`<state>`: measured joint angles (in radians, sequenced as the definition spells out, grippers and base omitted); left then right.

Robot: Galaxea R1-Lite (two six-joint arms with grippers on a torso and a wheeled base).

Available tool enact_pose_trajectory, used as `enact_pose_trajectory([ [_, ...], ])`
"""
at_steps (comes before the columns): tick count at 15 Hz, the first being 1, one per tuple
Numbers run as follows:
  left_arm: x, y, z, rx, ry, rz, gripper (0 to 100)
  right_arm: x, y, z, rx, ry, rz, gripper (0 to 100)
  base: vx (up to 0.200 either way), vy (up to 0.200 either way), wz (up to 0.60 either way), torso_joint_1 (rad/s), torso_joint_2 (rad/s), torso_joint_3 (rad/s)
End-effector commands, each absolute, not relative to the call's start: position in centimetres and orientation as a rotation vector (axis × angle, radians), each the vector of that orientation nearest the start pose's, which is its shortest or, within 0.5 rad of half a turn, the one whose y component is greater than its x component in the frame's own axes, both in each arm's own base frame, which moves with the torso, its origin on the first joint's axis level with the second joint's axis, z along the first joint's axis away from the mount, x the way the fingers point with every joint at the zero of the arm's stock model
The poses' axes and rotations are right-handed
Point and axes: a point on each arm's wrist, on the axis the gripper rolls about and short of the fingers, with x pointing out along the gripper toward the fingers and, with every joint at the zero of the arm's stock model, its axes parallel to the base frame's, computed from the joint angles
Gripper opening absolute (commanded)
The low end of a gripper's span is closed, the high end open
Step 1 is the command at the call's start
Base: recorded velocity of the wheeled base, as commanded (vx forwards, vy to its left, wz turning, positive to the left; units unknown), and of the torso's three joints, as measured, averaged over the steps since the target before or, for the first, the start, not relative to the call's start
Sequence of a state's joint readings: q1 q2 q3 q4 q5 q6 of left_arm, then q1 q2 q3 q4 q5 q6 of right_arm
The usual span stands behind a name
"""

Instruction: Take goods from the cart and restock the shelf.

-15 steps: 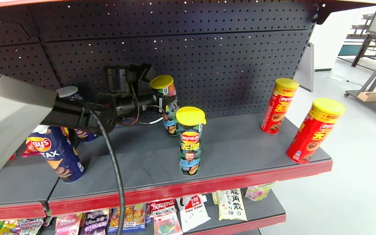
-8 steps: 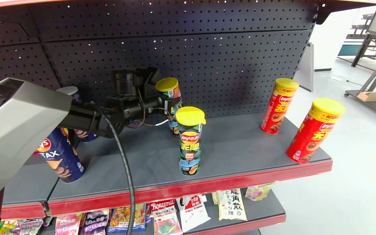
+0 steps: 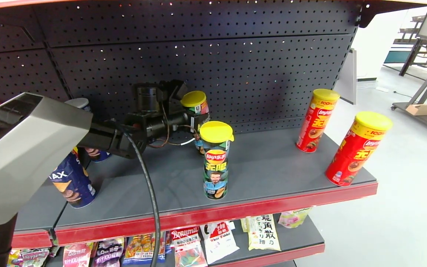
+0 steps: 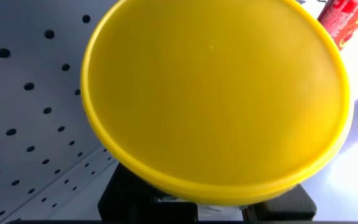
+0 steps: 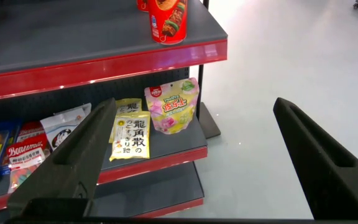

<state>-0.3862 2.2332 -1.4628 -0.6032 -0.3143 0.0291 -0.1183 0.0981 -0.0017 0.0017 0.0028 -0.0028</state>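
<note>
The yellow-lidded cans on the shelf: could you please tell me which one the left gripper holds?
The rear green can, clamped in the left gripper; the front green can and both red cans stand free.

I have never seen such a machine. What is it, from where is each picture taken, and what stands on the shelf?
It is a robot with two arms, each ending in a two-fingered gripper. The wide picture comes from a camera on its head. There the left gripper holds a tilted dark green cardboard tube with a yellow plastic lid, close to the back of the grey metal shelf. An upright twin tube stands in front, two red tubes to the right, dark blue tubes to the left. The left wrist picture shows the held tube's lid. The right wrist picture shows the right gripper, fingers open and empty, facing snack bags on a lower shelf.
</note>
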Motion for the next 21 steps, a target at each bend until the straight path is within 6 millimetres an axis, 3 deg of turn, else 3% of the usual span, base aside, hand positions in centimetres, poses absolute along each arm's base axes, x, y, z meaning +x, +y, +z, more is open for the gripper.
enact_pose_trajectory([
  [1, 42.6, -18.3, 15.1, 0.036, 0.16, -0.703, 0, -1.5, 0.2, 7.8, 0.003, 0.1, -0.115, 100, 0.0, 0.0, 0.0, 0.0, 0.0, 0.0],
  [21, 42.4, -20.3, 13.9, 0.067, 0.205, -0.578, 0, -1.5, 0.2, 7.8, 0.003, 0.1, -0.115, 100, 0.0, 0.0, 0.0, 0.0, 0.0, 0.0],
])
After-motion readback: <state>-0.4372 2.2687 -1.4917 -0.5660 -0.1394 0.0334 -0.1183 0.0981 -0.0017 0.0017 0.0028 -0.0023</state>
